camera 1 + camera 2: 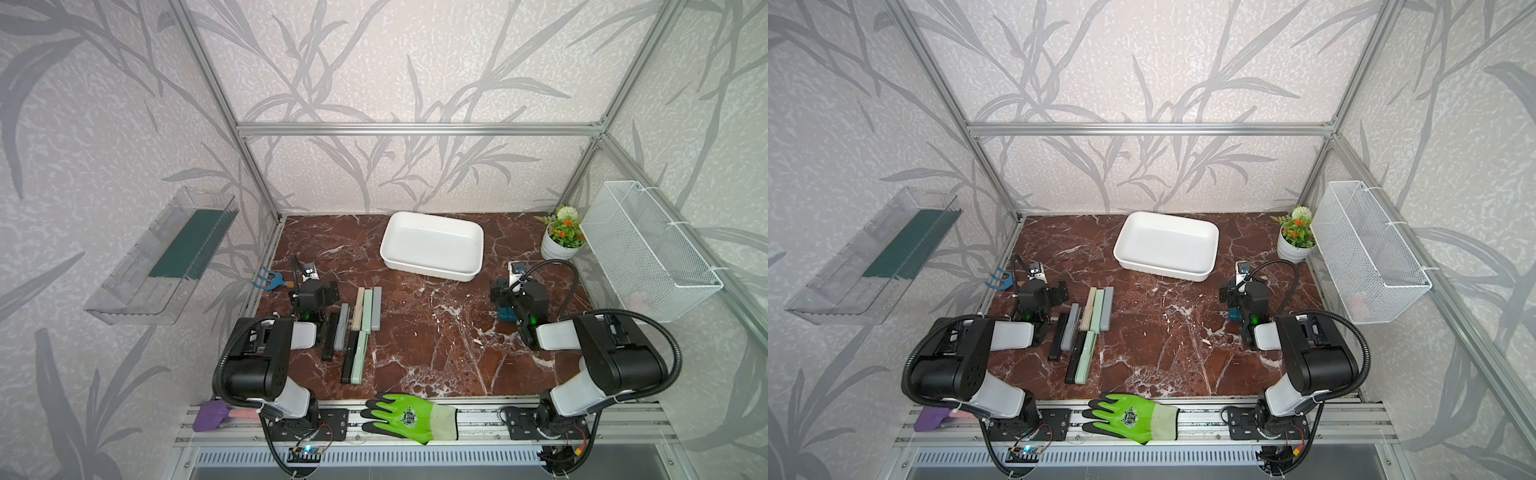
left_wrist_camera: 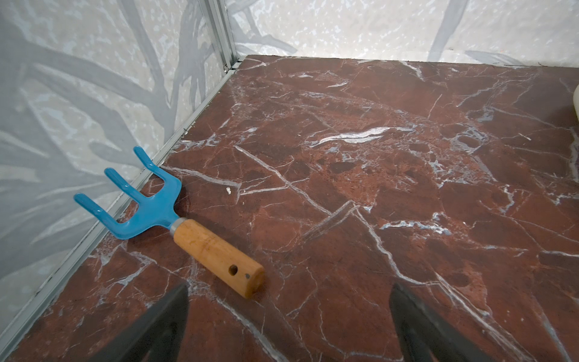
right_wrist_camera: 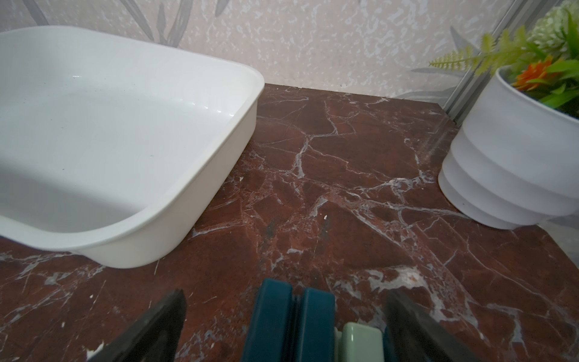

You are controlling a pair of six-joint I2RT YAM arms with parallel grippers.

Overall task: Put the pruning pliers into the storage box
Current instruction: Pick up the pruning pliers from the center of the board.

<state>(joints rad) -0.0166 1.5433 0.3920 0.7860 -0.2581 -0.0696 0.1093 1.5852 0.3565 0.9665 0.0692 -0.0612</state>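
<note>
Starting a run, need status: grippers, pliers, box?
Left gripper open, empty. Right gripper open over teal pruning pliers. Rest on table; storage box empty. Nothing in the way.

The tabletop (image 2: 376, 219) looks like smooth veined marble. The box (image 3: 219, 163) is glossy white plastic. The rake (image 2: 170, 221) has a glossy blue head and matt wooden handle.

Teal pruning pliers (image 3: 291, 326): cut off at picture edge (count unclear), largely hidden beneath right gripper (image 1: 513, 297) in both top views.
</note>
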